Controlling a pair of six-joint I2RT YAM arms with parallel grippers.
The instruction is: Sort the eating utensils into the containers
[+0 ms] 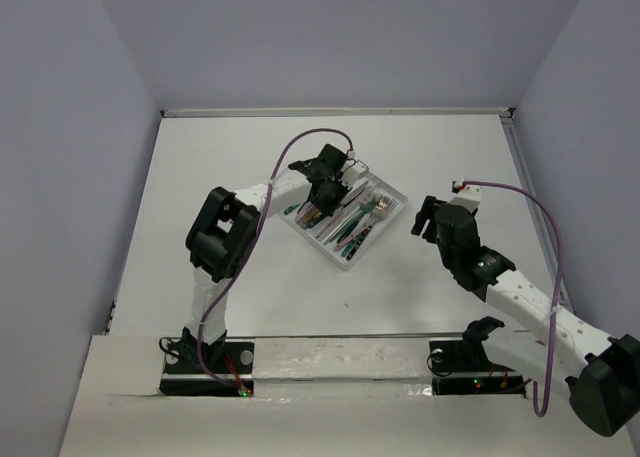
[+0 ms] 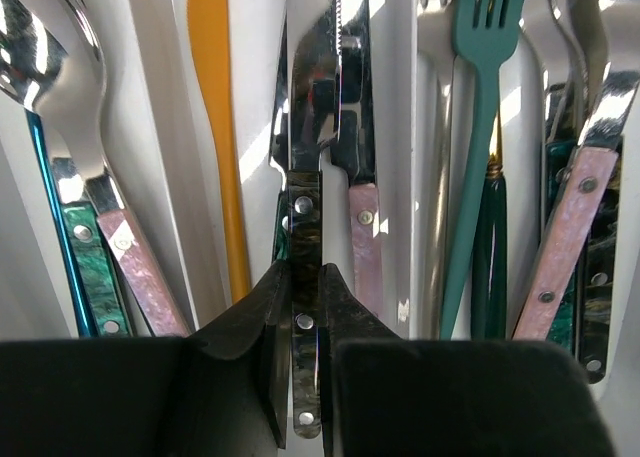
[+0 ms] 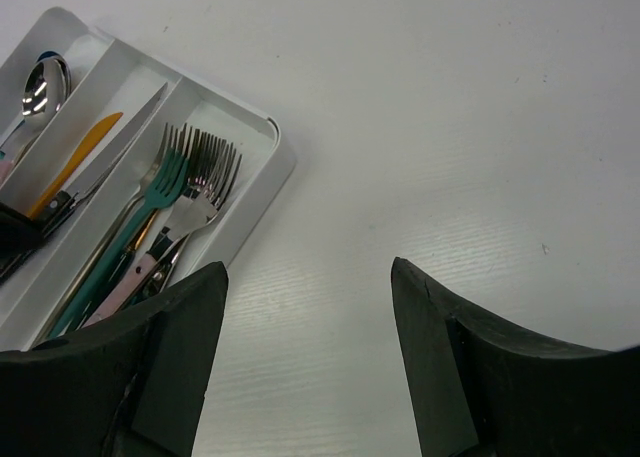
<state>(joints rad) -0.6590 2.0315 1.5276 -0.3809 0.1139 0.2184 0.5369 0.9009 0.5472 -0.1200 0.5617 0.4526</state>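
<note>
From above, you had the left gripper [image 1: 326, 186] low over the far-left end of the tray [image 1: 383, 239], which sat at an angle in the middle of the table [image 1: 240, 157] with utensils in all three compartments. The right gripper [image 1: 424, 217] hung near the tray's right corner, apart from it.

On the left wrist camera, the fingers [image 2: 262, 327] were clenched on the riveted handle of a dark-handled knife [image 2: 306, 207] lying in the middle compartment. A pink-handled knife [image 2: 362, 227] lay against it on the right, and an orange utensil [image 2: 214, 127] just to its left. Spoons [image 2: 60, 77] filled the left compartment; a teal fork [image 2: 480, 127] and other forks filled the right.

On the right wrist camera, the right gripper [image 3: 307, 272] was spread wide over bare table, holding nothing, with the forks [image 3: 195, 172] near its left.

The left gripper had little room. I judge that opening the left fingers could shove the pink-handled knife or the orange utensil aside. Lifting away before a full release could drag the knife over a divider into the forks.
</note>
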